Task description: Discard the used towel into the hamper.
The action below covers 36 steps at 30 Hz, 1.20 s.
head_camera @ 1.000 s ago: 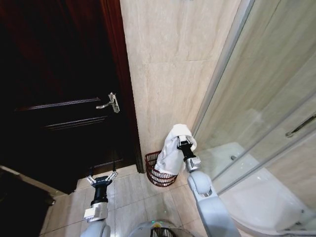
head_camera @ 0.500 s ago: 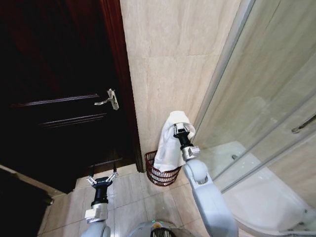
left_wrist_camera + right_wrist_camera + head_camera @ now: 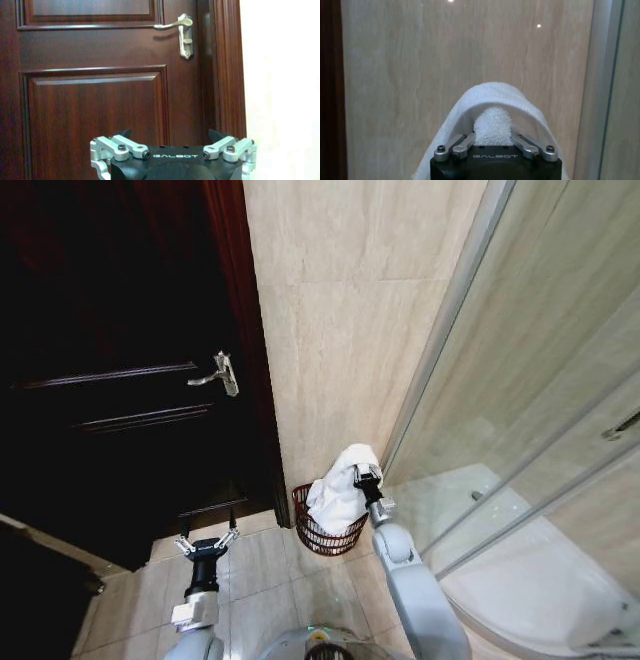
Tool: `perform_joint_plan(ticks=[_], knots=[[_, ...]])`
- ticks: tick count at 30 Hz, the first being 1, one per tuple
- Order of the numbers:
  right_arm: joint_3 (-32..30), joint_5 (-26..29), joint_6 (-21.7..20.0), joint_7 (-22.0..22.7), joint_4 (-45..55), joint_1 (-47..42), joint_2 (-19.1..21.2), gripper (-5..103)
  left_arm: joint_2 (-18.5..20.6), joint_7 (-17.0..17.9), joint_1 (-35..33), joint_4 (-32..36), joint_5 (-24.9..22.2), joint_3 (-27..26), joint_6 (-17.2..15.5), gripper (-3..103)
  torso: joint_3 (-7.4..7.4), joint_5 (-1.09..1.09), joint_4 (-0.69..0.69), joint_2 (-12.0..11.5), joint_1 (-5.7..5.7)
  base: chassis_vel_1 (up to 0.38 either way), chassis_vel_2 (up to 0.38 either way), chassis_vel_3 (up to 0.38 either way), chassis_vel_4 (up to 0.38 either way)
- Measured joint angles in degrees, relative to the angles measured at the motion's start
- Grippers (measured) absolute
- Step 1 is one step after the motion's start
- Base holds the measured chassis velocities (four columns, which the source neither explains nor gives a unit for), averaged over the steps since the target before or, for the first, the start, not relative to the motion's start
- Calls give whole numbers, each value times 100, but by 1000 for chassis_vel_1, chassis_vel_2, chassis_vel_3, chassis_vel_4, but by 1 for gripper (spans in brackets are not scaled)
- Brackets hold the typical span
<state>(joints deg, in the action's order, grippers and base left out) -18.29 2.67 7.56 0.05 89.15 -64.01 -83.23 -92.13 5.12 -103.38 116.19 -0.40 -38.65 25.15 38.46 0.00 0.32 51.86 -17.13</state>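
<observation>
While clamped on white towel (image 3: pixel 340 492), right gripper (image 3: pixel 367 476) hangs over hamper (image 3: pixel 322 533) at wall base, between dark door (image 3: pixel 120 380) and glass shower screen (image 3: pixel 520 380). Left gripper (image 3: pixel 206 541) low over floor tiles, fingers spread, facing door.

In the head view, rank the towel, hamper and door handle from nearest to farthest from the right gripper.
1. Towel: clamped in the right gripper, draped over it.
2. Hamper: just below, at the wall's foot.
3. Door handle: far off on the robot's left, higher up.
</observation>
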Motion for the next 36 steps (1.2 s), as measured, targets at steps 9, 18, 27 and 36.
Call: perform_joint_plan(ticks=[9,18,27,36], knots=[[-61,-8,48,-68,-140,-166,-55,15,0,2,-25,37,-9,-2,9,100,-131,1,0,-236,104,0,0,0,0],[-130,11,-42,-73,145,-223,25,15,0,-321,103,-83,-206,-73,126,100,-261,1,1,-465,202,0,0,0,0],[-190,42,-373,-198,477,-399,158,15,142,-791,165,-16,-853,-153,-719,100,-394,0,0,-696,301,0,0,0,0],[-408,-24,-382,-203,628,-492,174,15,797,-383,140,609,-1279,-182,-1884,100,-518,1,0,-912,392,0,0,0,0]])
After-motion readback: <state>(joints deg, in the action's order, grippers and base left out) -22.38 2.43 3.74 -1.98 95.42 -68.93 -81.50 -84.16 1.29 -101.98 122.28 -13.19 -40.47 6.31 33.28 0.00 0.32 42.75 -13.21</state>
